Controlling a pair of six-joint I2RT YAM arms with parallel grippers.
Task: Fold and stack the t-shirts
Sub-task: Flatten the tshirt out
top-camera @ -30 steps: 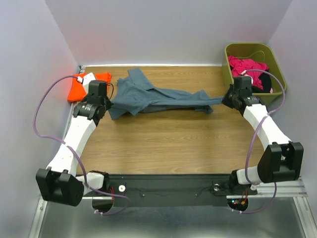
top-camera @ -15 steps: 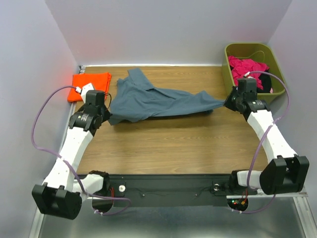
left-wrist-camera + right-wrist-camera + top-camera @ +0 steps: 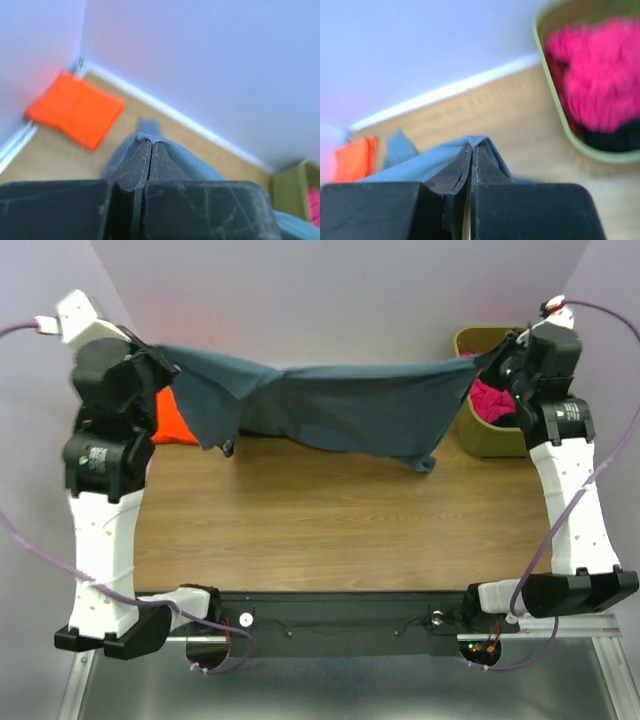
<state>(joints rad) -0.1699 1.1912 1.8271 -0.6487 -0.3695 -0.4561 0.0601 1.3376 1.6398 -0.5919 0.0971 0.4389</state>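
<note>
The slate blue-grey t-shirt (image 3: 340,405) hangs stretched in the air between both grippers, high above the back of the table. My left gripper (image 3: 160,352) is shut on its left end, and the cloth wraps over the fingertips in the left wrist view (image 3: 151,144). My right gripper (image 3: 497,352) is shut on its right end, seen in the right wrist view (image 3: 472,146). The folded bright orange t-shirt (image 3: 176,422) lies flat at the back left corner, also in the left wrist view (image 3: 75,108).
An olive green bin (image 3: 500,435) stands at the back right and holds pink cloth (image 3: 488,400) with something dark under it (image 3: 615,140). Grey walls close in the back and both sides. The wooden table (image 3: 330,530) lies below.
Both arms have risen steeply, lifting the blue-grey t-shirt off the table. It went from lying bunched on the wood to hanging spread in the air between the grippers.
</note>
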